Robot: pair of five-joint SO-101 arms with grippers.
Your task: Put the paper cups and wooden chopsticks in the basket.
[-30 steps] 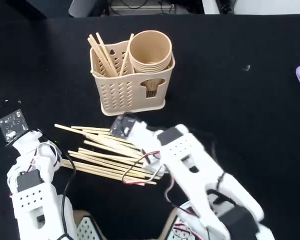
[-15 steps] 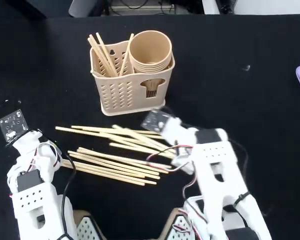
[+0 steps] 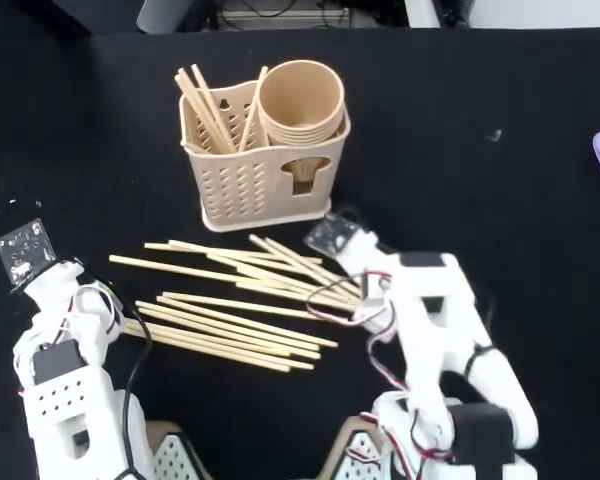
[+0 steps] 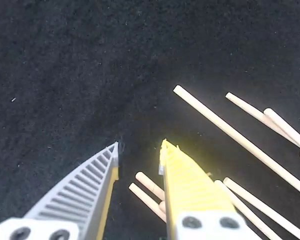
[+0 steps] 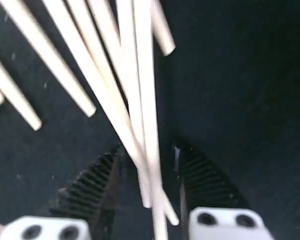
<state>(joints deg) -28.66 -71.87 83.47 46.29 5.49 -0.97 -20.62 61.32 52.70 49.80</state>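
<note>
Right arm [image 3: 430, 310] shifted right, sweeping several chopsticks [image 3: 280, 272] along; right jaws spread, straddling few sticks. Left jaws spread above surface [image 3: 500, 200] near stick ends. Cups [image 3: 300, 100] stacked in basket [image 3: 250, 185].

The right tool [image 5: 147, 150] stood with its two dark ribbed fingers [image 5: 90, 190] spread apart above the black bench [image 5: 250, 75]. A few wooden chopsticks [image 5: 144, 100] ran through the gap between them, crossing one another there. Other chopsticks [image 5: 21, 105] lay beside these, blunt ends toward the tool.
</note>
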